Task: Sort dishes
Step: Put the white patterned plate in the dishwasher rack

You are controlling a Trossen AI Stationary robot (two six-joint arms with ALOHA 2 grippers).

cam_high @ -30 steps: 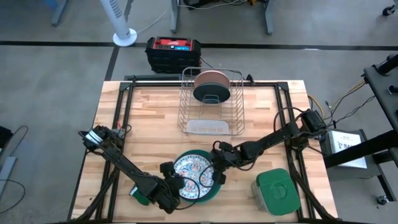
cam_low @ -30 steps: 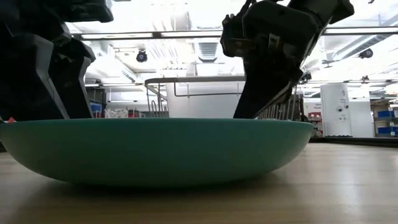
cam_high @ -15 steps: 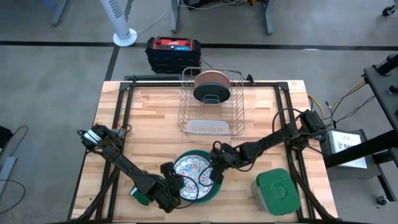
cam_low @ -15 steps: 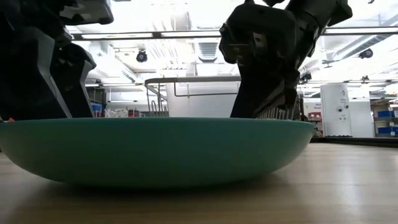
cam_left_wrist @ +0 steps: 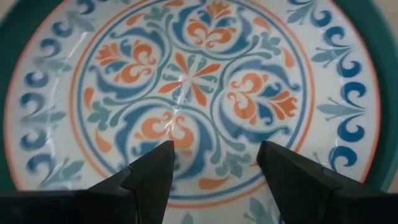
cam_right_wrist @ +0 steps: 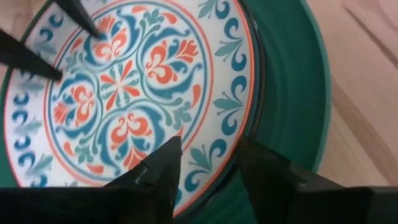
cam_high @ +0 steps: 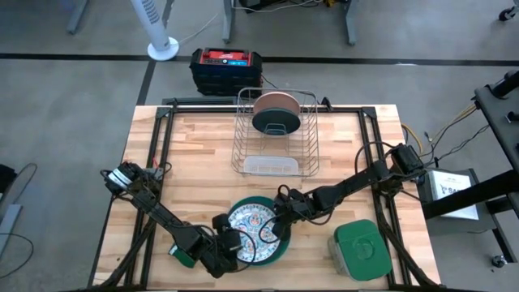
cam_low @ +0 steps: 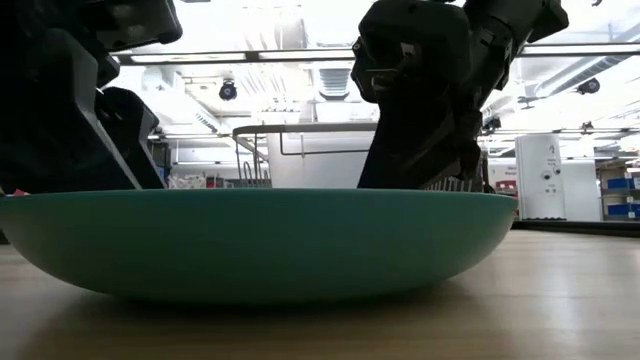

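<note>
The white round plate with blue and orange-red ornament (cam_high: 250,228) lies face up inside the bright teal-green plate (cam_high: 278,247), the pair stacked near the middle of the table's front edge. Both grippers hang over it. The right gripper (cam_right_wrist: 208,163) sits above the rim on the side toward the table's right edge, fingers parted and holding nothing. The left gripper (cam_left_wrist: 214,163) hovers over the opposite side, jaws wide, also empty.

To lift the ornamented plate cleanly, one finger probably has to slip under its rim where it lies inside the teal-green one, the other pressing on top; a pinch too far inward would meet only flat glaze and slide. The second gripper might steady the lower plate so the two do not rise together.

Both plates look hard and glossy, with highlights streaking across the pattern. The teal-green one is shallow with a smooth curved wall. The table (cam_high: 186,154) is pale butcher-block wood, matte. At the back edge stands a wire dish rack (cam_high: 275,134) holding a salmon-pink plate (cam_high: 276,103) and a dark teal plate (cam_high: 276,121) upright, though the slots are hard to make out.
</note>
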